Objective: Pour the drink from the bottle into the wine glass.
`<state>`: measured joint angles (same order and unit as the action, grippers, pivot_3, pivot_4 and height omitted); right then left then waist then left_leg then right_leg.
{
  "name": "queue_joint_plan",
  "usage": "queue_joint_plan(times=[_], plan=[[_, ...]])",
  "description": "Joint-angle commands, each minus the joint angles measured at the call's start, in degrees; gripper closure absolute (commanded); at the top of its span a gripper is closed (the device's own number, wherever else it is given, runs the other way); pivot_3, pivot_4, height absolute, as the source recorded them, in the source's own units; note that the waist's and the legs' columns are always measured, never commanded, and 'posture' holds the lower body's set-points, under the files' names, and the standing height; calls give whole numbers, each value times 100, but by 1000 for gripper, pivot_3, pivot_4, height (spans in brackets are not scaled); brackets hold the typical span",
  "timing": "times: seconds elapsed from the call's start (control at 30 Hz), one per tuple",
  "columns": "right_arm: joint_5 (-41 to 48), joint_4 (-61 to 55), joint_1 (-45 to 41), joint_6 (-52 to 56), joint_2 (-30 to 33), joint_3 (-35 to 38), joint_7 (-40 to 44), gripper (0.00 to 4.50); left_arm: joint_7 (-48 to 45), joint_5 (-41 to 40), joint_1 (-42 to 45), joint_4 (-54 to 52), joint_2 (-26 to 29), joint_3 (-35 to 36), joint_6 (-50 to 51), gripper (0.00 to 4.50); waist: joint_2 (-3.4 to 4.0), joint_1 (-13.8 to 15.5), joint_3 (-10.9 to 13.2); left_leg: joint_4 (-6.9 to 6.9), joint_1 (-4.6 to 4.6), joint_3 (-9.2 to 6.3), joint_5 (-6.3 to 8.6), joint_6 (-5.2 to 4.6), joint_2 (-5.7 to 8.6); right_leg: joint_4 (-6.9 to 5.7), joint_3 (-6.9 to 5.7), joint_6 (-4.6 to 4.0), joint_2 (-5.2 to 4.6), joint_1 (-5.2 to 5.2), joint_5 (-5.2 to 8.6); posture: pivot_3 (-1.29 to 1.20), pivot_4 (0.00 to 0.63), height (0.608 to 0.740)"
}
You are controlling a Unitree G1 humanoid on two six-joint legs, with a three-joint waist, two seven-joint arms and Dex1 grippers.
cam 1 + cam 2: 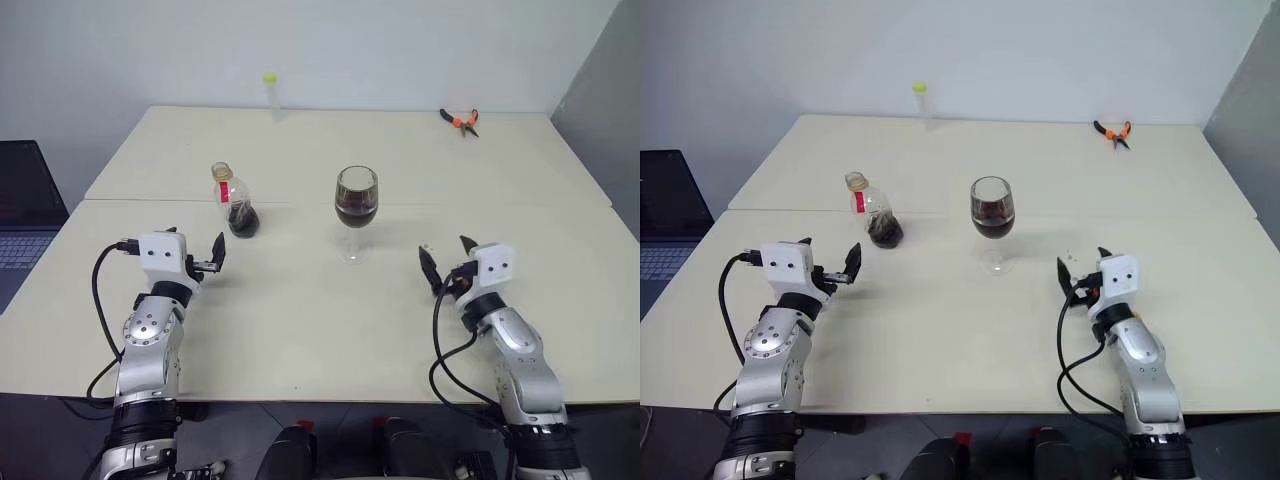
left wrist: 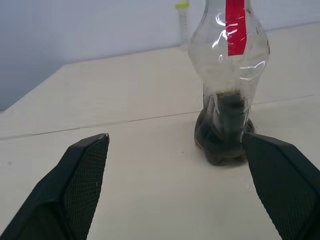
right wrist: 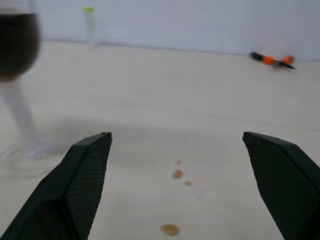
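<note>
Two pale tables stand pushed together, their seam running across the middle. The bottle (image 1: 232, 203) stands upright just on the near side of that seam, left of centre, uncapped, with a red label on its neck and a little dark drink (image 2: 223, 135) left in its base. The wine glass (image 1: 356, 208) stands upright to its right, near the middle of the worktop, its bowl partly filled with the same dark liquid.

The left gripper (image 1: 197, 253) hovers over the near table, its fingers (image 2: 80, 187) spread wide and holding nothing. The bottle lies beyond the fingertips and apart from them; in the left wrist view it sits toward one finger rather than centred in the gap.

The right gripper (image 1: 447, 262) hovers nearer the right edge, its fingers (image 3: 82, 175) likewise wide apart and empty. The glass stands well apart from it, off to its left. A few brown drops (image 3: 178, 174) mark the tabletop ahead of this gripper.

Near the far edge stand a slim tube (image 1: 271, 95) with a yellow-green cap and, toward the far right corner, orange-handled pliers (image 1: 460, 121).
</note>
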<state>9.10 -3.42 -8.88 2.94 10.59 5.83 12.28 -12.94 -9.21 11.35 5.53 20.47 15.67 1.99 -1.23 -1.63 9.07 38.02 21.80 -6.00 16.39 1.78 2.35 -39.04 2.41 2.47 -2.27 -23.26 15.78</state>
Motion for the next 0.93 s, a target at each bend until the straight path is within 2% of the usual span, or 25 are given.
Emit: queue_joint_plan(times=[0.03, 0.2, 0.93], plan=[[26, 432, -199, -497, 10, 331, -146, 0, 119, -95, -152, -378, -91, 74, 108, 52, 0, -3, 0, -1, 0, 0, 0, 0, -1, 0, 0, 0, 1, 0, 0, 0, 150, 740], [83, 663, -297, -657, -7, 372, -72, 0, 122, -90, -314, -368, -168, 93, 114, 52, 0, -6, 0, -3, 0, 1, 3, -5, -4, -1, 0, 0, 4, -1, 0, 0, 150, 740], [243, 608, -249, -545, 55, 428, 98, 0, 51, -118, -61, -62, -179, 82, -51, 52, 2, -6, -1, -3, 0, 0, 4, -7, -4, 0, -1, 0, 4, -1, 0, 0, 150, 740]])
